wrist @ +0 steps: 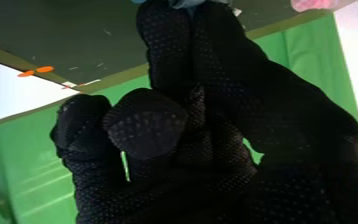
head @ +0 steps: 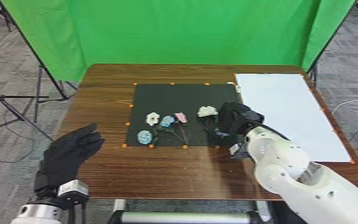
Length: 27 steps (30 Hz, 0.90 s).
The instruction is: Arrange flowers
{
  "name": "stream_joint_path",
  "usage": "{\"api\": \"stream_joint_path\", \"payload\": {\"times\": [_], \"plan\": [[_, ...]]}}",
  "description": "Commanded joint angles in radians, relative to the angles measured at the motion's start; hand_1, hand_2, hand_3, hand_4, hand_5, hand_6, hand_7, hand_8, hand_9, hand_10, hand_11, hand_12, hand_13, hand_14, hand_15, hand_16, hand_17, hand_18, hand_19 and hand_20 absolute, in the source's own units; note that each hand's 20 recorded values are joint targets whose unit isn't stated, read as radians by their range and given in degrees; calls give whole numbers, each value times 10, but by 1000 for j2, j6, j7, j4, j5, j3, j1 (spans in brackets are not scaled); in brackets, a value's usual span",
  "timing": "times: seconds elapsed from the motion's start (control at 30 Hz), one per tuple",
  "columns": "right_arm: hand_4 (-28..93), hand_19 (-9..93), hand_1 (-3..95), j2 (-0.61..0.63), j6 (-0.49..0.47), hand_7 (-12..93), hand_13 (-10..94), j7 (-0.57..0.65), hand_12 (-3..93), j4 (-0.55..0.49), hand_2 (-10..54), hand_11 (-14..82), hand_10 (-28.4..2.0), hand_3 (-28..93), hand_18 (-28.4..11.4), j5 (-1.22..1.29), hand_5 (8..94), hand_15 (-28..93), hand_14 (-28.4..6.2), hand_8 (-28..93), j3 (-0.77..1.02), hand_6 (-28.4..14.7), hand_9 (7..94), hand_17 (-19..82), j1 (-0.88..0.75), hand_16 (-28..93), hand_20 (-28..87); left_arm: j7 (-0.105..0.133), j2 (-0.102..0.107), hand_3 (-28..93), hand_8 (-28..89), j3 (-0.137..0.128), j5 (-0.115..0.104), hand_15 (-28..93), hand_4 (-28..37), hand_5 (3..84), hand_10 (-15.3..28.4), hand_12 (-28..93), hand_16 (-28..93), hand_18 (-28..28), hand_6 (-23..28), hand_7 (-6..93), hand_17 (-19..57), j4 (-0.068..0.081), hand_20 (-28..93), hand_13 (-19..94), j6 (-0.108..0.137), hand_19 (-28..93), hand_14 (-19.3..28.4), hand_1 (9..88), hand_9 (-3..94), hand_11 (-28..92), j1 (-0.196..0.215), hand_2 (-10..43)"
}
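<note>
Fingers of the right hand (head: 237, 116) are closed on a blue flower (wrist: 187, 3), held at the mat's (head: 171, 97) four o'clock; the left hand (head: 69, 150) is held with its fingers together, off toward eight.

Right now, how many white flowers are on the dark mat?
2: one white flower left of the mat's middle, another beside the right hand. That hand may hide more.

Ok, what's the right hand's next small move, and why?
Probably a slight lowering of the right hand, to lay its flower on the mat and let go: the wrist view shows a light blue flower between its thumb and fingertip, and the head view shows the hand over the right part of the dark mat.
</note>
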Motion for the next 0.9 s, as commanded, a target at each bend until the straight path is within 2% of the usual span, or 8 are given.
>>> {"api": "stream_joint_path", "payload": {"times": [0.03, 0.1, 0.13, 0.37, 0.4, 0.63, 0.7, 0.9], "plan": [[-283, 932, 539, 4, 27, 398, 782, 40, 398, -28, -95, 230, -60, 774, -155, -4, 697, 745, -18, 31, 18, -10, 825, 503, -30, 222, 263, -23, -36, 820, -107, -5, 10, 652, -204, 445, 223, 112, -143, 219, 133, 203, -95, -8, 61, 258, 1, 608, 276, 271, 388, 409, 13, 55], [-283, 932, 534, -1, 38, 395, 780, 52, 394, -29, -95, 229, -61, 773, -156, -9, 686, 745, -19, 29, 14, -12, 821, 501, -31, 221, 262, -27, -43, 820, -107, -4, 13, 652, -204, 444, 223, 112, -143, 219, 133, 203, -95, -6, 61, 257, -3, 608, 276, 271, 388, 409, 10, 55], [-283, 932, 531, -5, 36, 391, 780, 47, 389, -27, -95, 234, -61, 775, -157, -4, 672, 746, -19, 22, 17, -18, 817, 501, -32, 218, 261, -17, -31, 820, -107, 1, 4, 652, -204, 444, 224, 112, -143, 219, 133, 204, -95, -7, 61, 257, 3, 608, 276, 270, 388, 409, 12, 55], [-283, 932, 516, -43, 20, 370, 782, 60, 377, -5, -95, 233, -64, 772, -158, -15, 640, 749, -17, 14, 24, -34, 807, 503, -27, 213, 263, -29, -32, 820, -107, 8, 6, 653, -205, 445, 224, 112, -143, 219, 133, 204, -95, -7, 60, 257, 6, 608, 277, 270, 389, 409, 3, 55], [-283, 932, 515, -26, 50, 366, 782, 77, 376, -18, -95, 233, -65, 773, -158, -28, 636, 750, -17, 12, 0, -37, 805, 504, -28, 213, 263, -23, -24, 820, -107, 12, -1, 653, -205, 445, 223, 112, -143, 219, 133, 203, -95, -6, 60, 258, 9, 608, 277, 270, 389, 409, 0, 55], [-283, 932, 504, -21, 40, 304, 766, 93, 338, -27, -95, 177, -87, 775, -161, -17, 618, 754, -23, 2, 42, -48, 783, 495, -64, 212, 263, -44, -43, 820, -107, 20, 15, 653, -204, 445, 223, 112, -143, 219, 133, 205, -94, -2, 60, 259, -6, 608, 277, 270, 389, 410, -12, 56], [-283, 932, 497, -18, 44, 295, 763, 92, 323, -32, -95, 173, -95, 781, -162, -23, 616, 753, -24, -6, 49, -49, 771, 493, -75, 210, 259, -28, -25, 820, -108, 28, 1, 654, -204, 444, 223, 112, -143, 219, 132, 205, -95, -3, 60, 259, 5, 608, 277, 270, 388, 410, -10, 55], [-283, 932, 477, -14, 38, 282, 752, 110, 261, -36, -95, 206, -116, 807, -164, -16, 611, 753, -30, -39, 73, -50, 732, 484, -84, 205, 251, -47, -47, 821, -109, 21, 17, 654, -204, 445, 224, 112, -144, 218, 133, 205, -95, -5, 59, 258, -4, 608, 278, 270, 388, 409, -9, 55]]}}
